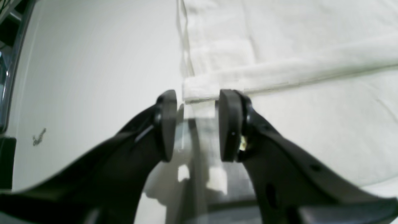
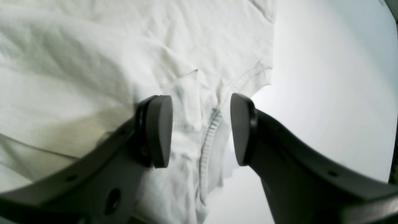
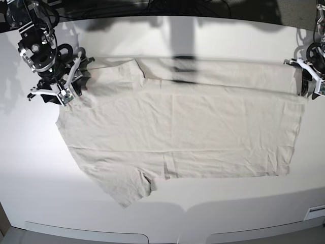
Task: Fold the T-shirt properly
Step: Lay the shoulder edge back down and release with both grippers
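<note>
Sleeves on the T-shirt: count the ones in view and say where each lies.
2. One sleeve lies spread flat at the T-shirt's near-left corner in the base view. The other sleeve lies folded over the far-left edge, beside the right tool.

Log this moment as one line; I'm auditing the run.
T-shirt: flat, far edge folded | left gripper: open, hem corner | right gripper: open, collar

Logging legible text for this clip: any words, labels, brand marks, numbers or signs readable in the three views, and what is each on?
None can be read in any view.
T-shirt: plain, no print; no readable label shows at the ribbed collar.
Table: only a small dark scuff, not lettering.
Left end effector and right end effector: no markings can be read.
</note>
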